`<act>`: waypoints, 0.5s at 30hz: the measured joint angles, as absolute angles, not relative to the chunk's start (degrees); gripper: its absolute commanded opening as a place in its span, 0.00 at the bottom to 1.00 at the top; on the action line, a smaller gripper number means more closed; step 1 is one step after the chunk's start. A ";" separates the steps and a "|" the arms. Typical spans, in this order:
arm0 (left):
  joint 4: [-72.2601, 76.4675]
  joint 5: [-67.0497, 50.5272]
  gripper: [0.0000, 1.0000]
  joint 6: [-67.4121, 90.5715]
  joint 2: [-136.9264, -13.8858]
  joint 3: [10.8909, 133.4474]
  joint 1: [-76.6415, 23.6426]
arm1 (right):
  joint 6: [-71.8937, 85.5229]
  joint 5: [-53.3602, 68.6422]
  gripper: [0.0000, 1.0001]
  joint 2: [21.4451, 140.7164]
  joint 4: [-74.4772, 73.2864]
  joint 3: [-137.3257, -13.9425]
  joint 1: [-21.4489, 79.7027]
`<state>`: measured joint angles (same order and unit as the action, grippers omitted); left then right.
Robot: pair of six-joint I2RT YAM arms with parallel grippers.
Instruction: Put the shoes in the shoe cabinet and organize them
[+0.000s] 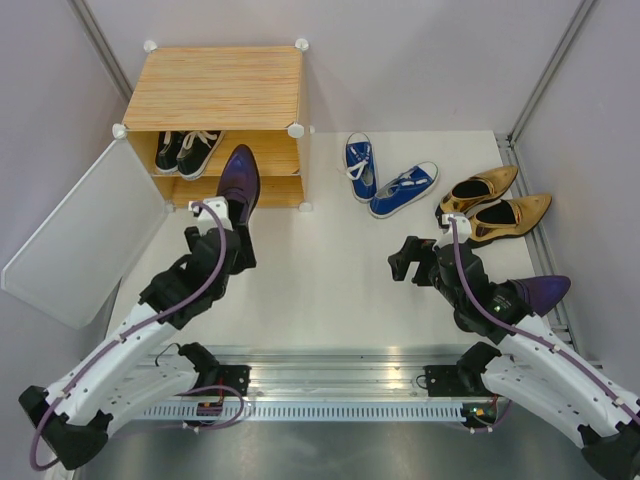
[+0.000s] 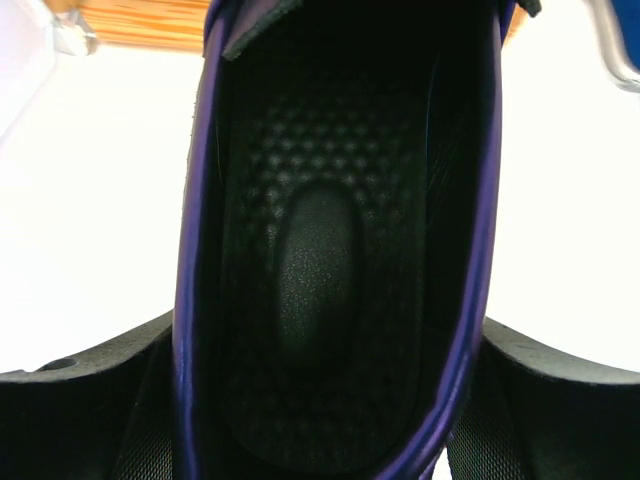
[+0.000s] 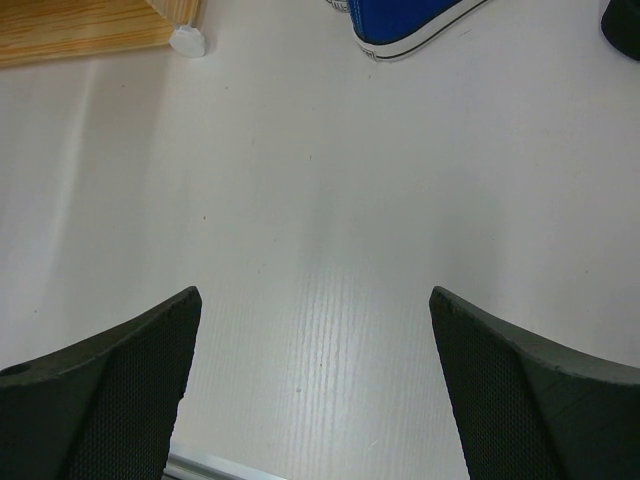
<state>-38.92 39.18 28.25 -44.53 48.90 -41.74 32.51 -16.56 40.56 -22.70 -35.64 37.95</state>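
Observation:
The wood-grain shoe cabinet (image 1: 215, 88) stands at the far left with its pale door (image 1: 85, 235) swung open. A pair of black sneakers (image 1: 186, 150) sits on a shelf inside. My left gripper (image 1: 238, 228) is shut on a purple heel (image 1: 240, 178) whose toe points into the cabinet's open front. In the left wrist view the heel's dark inside (image 2: 330, 250) fills the frame between my fingers. My right gripper (image 1: 405, 262) is open and empty over bare table, as the right wrist view (image 3: 315, 380) shows. The other purple heel (image 1: 542, 292) lies at the right, beside my right arm.
Two blue sneakers (image 1: 360, 165) (image 1: 403, 190) lie right of the cabinet; one end shows in the right wrist view (image 3: 410, 20). Two gold heels (image 1: 480, 190) (image 1: 512, 214) lie at the far right. Grey walls close in the table on the left, back and right.

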 measured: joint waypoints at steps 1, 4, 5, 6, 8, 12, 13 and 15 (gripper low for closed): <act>-37.85 37.56 0.02 26.63 -45.52 48.90 -39.27 | 32.49 -16.56 0.98 40.53 -22.68 -35.62 37.87; -34.70 33.74 0.02 22.72 -48.51 49.30 -34.02 | 32.49 -16.58 0.98 40.53 -22.65 -35.46 37.67; -33.65 32.25 0.02 21.45 -49.89 49.80 -32.67 | 32.49 -16.58 0.98 40.53 -22.63 -35.38 37.65; -32.69 30.83 0.02 20.25 -51.20 50.43 -31.31 | 32.49 -16.60 0.98 40.53 -22.63 -35.35 37.63; -30.26 27.68 0.02 17.76 -54.08 52.05 -28.99 | 32.49 -16.62 0.98 40.53 -22.63 -35.35 37.63; -27.24 22.39 0.02 14.20 -58.70 56.07 -24.49 | 32.49 -16.78 0.98 40.40 -22.59 -35.24 37.58; -26.68 21.45 0.02 13.56 -59.88 57.23 -23.42 | 32.47 -16.82 0.98 40.34 -22.57 -35.24 37.58; -25.08 19.68 0.02 12.62 -62.39 59.40 -20.84 | 32.47 -16.82 0.98 40.32 -22.50 -35.24 37.52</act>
<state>-25.08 19.68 12.62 -62.39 59.40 -20.84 32.47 -16.82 40.32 -22.50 -35.24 37.52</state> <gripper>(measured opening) 0.795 0.982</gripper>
